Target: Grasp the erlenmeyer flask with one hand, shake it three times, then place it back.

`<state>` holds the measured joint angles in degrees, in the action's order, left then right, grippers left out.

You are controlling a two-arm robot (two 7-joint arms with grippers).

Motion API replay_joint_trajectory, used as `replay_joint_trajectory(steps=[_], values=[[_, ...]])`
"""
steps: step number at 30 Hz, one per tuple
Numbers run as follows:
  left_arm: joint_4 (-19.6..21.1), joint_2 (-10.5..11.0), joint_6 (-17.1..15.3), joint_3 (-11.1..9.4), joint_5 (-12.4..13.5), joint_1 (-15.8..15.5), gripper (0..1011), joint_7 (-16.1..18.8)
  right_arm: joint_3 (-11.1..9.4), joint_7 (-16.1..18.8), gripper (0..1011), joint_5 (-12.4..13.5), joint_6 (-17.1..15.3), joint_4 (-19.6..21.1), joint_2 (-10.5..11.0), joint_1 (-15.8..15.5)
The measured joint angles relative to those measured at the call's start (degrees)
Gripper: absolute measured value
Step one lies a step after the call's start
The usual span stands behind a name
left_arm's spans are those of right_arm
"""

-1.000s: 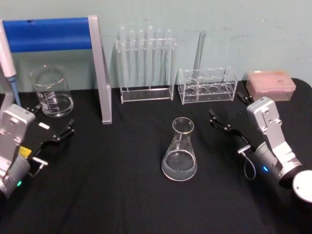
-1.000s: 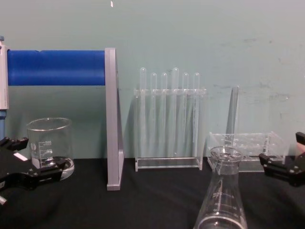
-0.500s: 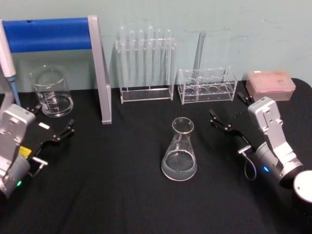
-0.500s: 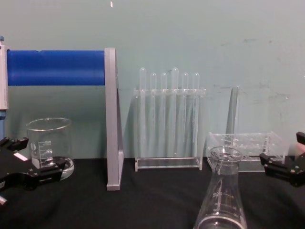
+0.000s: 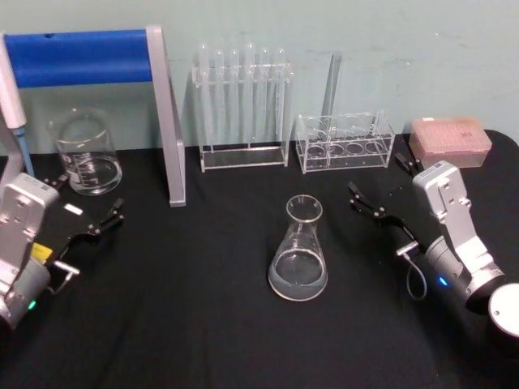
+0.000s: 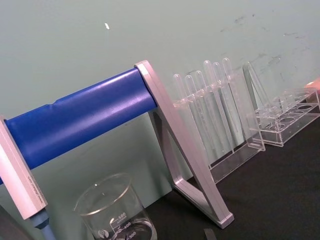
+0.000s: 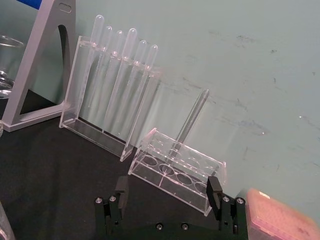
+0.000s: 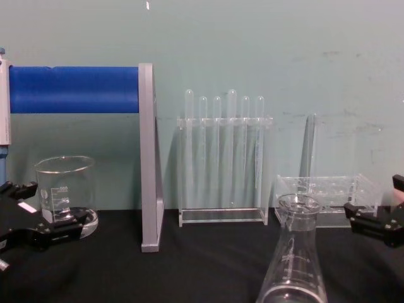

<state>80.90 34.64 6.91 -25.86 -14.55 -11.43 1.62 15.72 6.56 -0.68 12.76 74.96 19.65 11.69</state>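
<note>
The black surface (image 5: 203,324) carries everything, and the biggest thing on it, the blue-barred stand (image 5: 166,121), rises just ahead of my left gripper (image 5: 85,217) and to its inner side. That gripper sits low at my left with its fingers spread and nothing between them, parked, with the beaker (image 5: 85,154) just beyond its tips. The rack of test tubes (image 5: 243,105) and the low clear rack (image 5: 345,144) stand along the wall, well ahead of both grippers.

The flask (image 5: 298,251) stands upright on the surface, off to the left of my right gripper (image 5: 377,188) and a little nearer my body, apart from it. My right gripper is wide open and holds nothing; its fingers (image 7: 120,186) point toward the racks, not yet turned to the flask.

I judge the flask to be light, though it holds some clear liquid, and rigid. Smooth glass will be slippery under my pads and will crack if I squeeze hard or knock it. The sloped cone would squirt out of a pinch, so I would take it at the narrow neck just under the flared rim, which can act as a stop while I shake. A firm, measured closing seems right, then a gentle set-down flat on its wide base.
</note>
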Motion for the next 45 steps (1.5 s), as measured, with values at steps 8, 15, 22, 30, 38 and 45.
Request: replay_joint_trajectory(steps=[8,15,22,30,38,45], values=[[0.0,0.0,0.0,0.0,0.0,0.0,1001,0.0,0.0,0.0,1000,0.0,0.0,0.0,0.0,0.0],[0.0,0.0,0.0,0.0,0.0,0.0,1001,0.0,0.0,0.0,1000,0.1,0.0,0.0,0.0,0.0],[0.0,0.0,0.0,0.0,0.0,0.0,1001,0.0,0.0,0.0,1000,0.1,0.0,0.0,0.0,0.0],[0.0,0.0,0.0,0.0,0.0,0.0,1001,0.0,0.0,0.0,1000,0.1,0.0,0.1,0.0,0.0],[0.0,0.0,0.0,0.0,0.0,0.0,1001,0.0,0.0,0.0,1000,0.1,0.0,0.0,0.0,0.0],[0.0,0.0,0.0,0.0,0.0,0.0,1001,0.0,0.0,0.0,1000,0.1,0.0,0.0,0.0,0.0]])
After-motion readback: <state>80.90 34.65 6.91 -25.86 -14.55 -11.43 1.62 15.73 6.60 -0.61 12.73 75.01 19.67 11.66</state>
